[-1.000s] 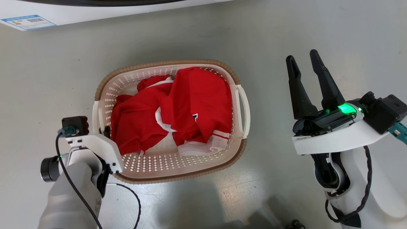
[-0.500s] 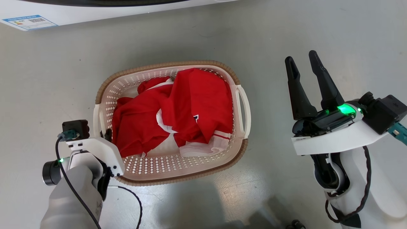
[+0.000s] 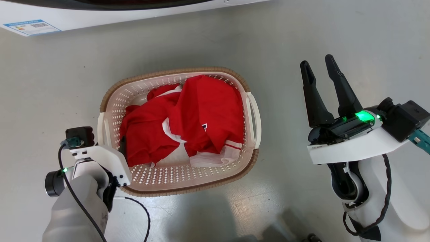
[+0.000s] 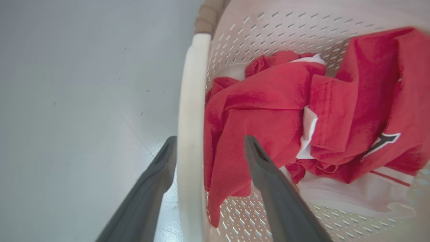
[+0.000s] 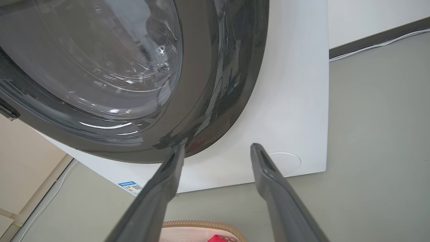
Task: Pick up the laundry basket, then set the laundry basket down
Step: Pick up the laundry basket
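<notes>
- Left wrist view: left tool [image 4: 210, 138] is spread wide, fingers astride the white side handle [image 4: 189, 101] without pinching it; that handle is the natural lifting point.
- Cream-white perforated plastic laundry basket [image 3: 158, 179], brown-rimmed, sits on the grey floor [image 3: 50, 84], seemingly set down, carrying red garments [image 3: 208, 107].
- Right tool [image 3: 316, 61] hangs open and empty, well apart.

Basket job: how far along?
Basket rests on the floor with red clothes inside, so the set-down looks done. Left pincer is open, straddling the basket's handle without gripping; right pincer is open, off to the side. Remaining: back the left pincer away.
</notes>
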You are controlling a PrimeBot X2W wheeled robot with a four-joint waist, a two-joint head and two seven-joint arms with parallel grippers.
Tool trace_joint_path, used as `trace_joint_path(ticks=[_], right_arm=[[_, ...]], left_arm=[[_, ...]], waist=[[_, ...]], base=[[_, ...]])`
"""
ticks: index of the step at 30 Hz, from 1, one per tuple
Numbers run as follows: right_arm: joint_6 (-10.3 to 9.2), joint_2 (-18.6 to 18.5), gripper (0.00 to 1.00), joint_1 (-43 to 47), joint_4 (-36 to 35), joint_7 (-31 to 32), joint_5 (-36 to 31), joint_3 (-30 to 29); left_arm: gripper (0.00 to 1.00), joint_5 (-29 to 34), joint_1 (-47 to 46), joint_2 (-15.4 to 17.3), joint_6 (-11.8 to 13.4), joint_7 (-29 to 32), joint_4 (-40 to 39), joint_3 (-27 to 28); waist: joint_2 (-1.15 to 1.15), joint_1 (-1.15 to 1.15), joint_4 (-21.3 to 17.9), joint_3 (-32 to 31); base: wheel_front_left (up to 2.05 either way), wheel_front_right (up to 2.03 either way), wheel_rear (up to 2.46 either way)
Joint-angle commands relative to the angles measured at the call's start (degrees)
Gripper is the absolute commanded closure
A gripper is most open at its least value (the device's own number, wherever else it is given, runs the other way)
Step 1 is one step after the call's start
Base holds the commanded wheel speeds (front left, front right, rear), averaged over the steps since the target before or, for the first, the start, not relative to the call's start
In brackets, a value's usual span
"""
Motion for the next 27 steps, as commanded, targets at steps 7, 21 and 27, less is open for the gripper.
trace_joint_path(ticks=[7,21,27], right_arm=[[0.42,0.3,0.0,0.86,-0.49,-0.61,0.52,1.14],[0.42,1.44,0.0,2.3,0.92,-0.61,0.95,1.58],[0.42,1.46,0.0,3.63,1.8,-0.61,1.17,1.31]], left_arm=[[0.0,-0.87,3.7,2.4,1.17,-1.03,-0.2,1.13],[0.0,-1.3,6.49,3.03,0.0,-2.92,-5.6,0.5],[0.0,-0.44,10.46,1.82,-0.67,-2.95,-14.77,0.2]], waist=[[0.0,0.0,-0.21,-2.47],[0.0,0.0,0.78,-12.86],[0.0,0.0,1.86,-18.9]], base=[[0.0,0.0,0.0],[0.0,0.0,0.0],[0.0,0.0,0.0]])
